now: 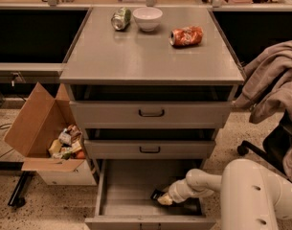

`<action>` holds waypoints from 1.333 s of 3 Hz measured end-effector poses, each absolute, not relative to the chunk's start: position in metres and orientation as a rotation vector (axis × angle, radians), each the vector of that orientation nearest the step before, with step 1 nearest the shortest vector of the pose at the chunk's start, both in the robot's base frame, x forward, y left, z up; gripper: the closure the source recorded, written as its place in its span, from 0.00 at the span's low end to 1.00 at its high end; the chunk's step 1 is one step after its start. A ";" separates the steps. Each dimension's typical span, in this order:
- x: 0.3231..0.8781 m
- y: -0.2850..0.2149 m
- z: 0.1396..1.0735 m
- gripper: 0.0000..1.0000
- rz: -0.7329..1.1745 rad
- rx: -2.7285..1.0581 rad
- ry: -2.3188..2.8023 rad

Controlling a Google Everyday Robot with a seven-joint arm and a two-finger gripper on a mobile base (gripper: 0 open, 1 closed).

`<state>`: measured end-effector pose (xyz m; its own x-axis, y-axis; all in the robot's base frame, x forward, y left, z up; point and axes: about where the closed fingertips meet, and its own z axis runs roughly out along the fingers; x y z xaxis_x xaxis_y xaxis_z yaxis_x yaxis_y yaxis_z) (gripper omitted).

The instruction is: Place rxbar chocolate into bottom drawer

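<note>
The bottom drawer (129,188) of the grey cabinet (136,61) stands pulled out, its plain grey floor showing. The robot's pale arm (203,182) reaches into it from the right, and the gripper (163,199) sits low inside, toward the right half of the drawer and near its front. A small dark shape at the gripper's tip is the rxbar chocolate (156,194). It lies within the drawer, right against the claw. Whether the claw is pinching the bar or has let go of it cannot be told from this view.

Above, the two shallower drawers, the upper (151,113) and the middle (149,149), each show a black handle, and both are drawn out slightly. On the cabinet top sit a green can (120,19) lying on its side, a white bowl (147,18) just beside it, and a crushed orange can (186,36) further right. To the left of the cabinet, an open cardboard box (33,121) holds mixed snack packets. On the right, a grey garment (275,80) is draped over a chair (only its wheeled base (242,150) shows clearly).
</note>
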<state>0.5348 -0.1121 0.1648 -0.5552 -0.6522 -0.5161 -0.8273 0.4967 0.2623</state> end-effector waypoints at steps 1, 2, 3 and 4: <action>0.533 -0.115 0.152 0.58 0.710 -1.228 2.418; 0.534 -0.118 0.149 0.34 0.721 -1.218 2.420; 0.537 -0.123 0.157 0.11 0.731 -1.192 2.395; 0.547 -0.129 0.195 0.00 0.746 -1.140 2.299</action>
<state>0.5474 -0.1295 0.1947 -0.5477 -0.5678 -0.6145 -0.8204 0.5084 0.2615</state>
